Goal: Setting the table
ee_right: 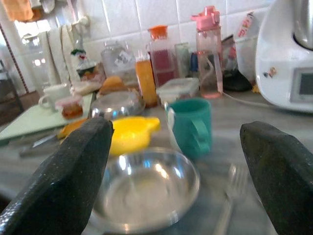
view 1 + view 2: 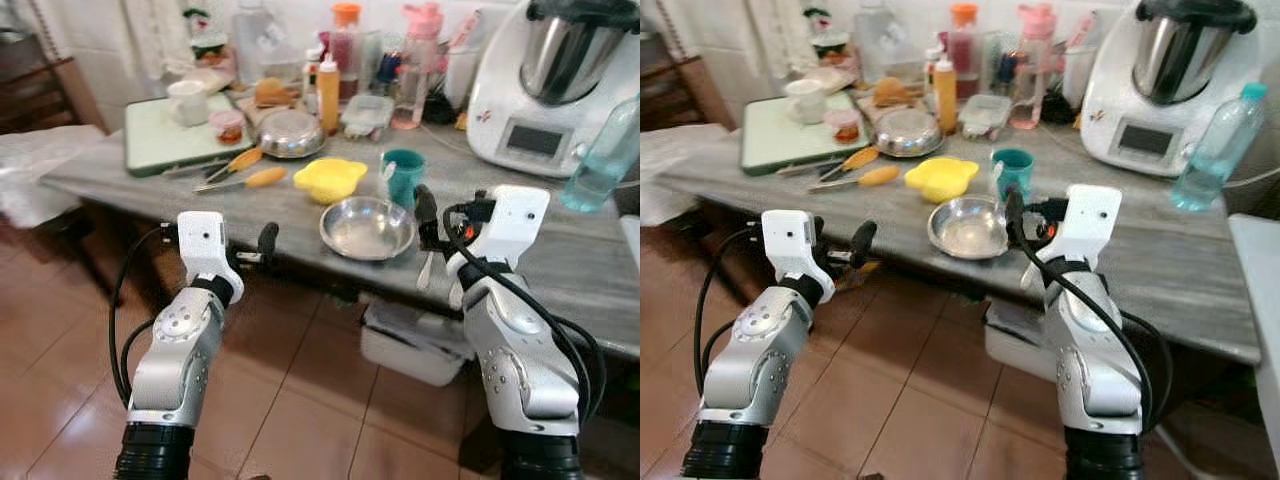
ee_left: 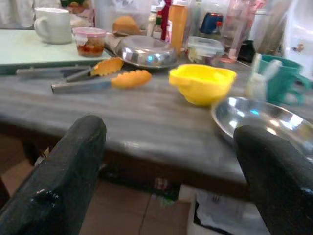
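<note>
right claw (image 2: 432,232) is wide open, empty, just short of the steel bowl (image 2: 366,227) at the table (image 2: 560,265) edge. come in level, pinch the near rim. left claw (image 2: 255,247) open too.

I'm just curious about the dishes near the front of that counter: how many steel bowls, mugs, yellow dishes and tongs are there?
Steel bowls: 2, one near the edge and one upturned farther back
Mugs: 2, teal and white
Yellow dishes: 1
Orange-tipped tongs: 1
Total: 6
</note>
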### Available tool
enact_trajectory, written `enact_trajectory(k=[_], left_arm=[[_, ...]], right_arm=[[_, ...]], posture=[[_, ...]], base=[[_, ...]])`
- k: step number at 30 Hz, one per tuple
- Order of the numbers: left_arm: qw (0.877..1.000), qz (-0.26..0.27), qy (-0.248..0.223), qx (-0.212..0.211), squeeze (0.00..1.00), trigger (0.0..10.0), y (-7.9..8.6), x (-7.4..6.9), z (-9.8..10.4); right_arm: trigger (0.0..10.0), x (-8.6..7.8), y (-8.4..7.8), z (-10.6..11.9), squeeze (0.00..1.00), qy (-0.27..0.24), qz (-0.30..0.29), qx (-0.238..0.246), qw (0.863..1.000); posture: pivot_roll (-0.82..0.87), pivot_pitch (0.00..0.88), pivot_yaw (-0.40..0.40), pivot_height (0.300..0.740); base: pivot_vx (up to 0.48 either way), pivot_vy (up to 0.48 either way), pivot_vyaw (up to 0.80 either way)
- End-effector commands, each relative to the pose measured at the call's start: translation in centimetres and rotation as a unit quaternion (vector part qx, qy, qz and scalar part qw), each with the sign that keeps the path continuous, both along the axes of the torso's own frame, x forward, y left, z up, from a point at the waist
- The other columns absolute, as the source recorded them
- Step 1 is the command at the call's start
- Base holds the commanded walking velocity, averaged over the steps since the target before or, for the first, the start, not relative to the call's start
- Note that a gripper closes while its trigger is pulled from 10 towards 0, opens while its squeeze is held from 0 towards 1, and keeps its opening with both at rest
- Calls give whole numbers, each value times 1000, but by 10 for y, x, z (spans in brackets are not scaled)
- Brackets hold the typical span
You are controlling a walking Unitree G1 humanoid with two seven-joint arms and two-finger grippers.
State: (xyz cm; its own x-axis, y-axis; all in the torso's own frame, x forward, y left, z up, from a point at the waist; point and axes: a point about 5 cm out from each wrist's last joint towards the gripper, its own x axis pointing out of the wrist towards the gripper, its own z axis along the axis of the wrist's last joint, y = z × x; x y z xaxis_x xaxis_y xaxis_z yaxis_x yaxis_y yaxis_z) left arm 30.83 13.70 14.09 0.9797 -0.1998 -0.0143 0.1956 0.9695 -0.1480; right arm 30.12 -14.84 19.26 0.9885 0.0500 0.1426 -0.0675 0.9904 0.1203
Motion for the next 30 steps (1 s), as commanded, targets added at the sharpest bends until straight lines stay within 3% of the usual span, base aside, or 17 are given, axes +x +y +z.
enact_trajectory(k=[1,4,13,21,30], left_arm=[[1000,-2,-6,10,0,10000,0,2,4],[1000,-2,-5,10,0,10000,0,1,4],[1000,0,-1,12,0,10000,-2,1,0],[1000,-2,12,16,0,10000,-3,-2,-9],[998,-13,43,37,0,10000,1,-9,-38]], right_arm=[[10000,-1,0,6,0,-15,-1,-4,1000],[10000,-1,0,6,0,-14,-2,-7,1000],[10000,-2,0,5,0,-10,3,-14,1000],[10000,-3,2,-1,0,-2,9,-18,1000],[10000,-5,4,-36,0,49,14,-23,998]], posture=[[-51,0,19,740],[-52,0,18,740],[-60,0,3,740],[-58,0,-2,740],[-37,0,-5,740]], base=[[-304,0,0],[-300,0,0],[-285,0,-728],[-62,0,0],[0,0,0]])
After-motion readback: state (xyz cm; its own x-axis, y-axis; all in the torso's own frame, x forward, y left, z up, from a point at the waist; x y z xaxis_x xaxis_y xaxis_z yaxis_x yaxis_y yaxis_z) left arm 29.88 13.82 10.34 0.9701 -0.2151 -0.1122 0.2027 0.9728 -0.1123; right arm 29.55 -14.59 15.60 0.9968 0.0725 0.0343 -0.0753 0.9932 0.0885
